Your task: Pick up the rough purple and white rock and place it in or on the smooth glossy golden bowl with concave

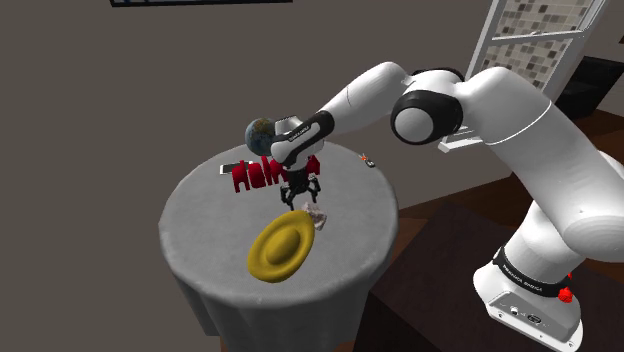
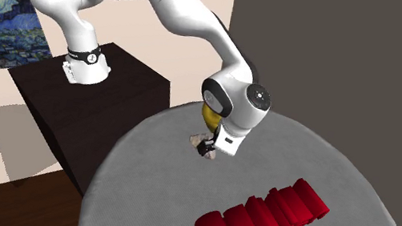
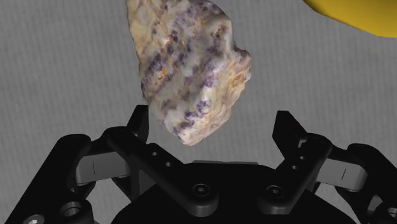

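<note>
The black gripper is spread wide, its angular fingers on either side of the rock without clasping it. The rock is a rough, lumpy chunk, cream-white mottled with purple. It lies on the round table, whose grey top looks finely grained like cloth, just beside the rim of the bowl. The bowl is smooth, glossy, golden and shallowly concave.
</note>
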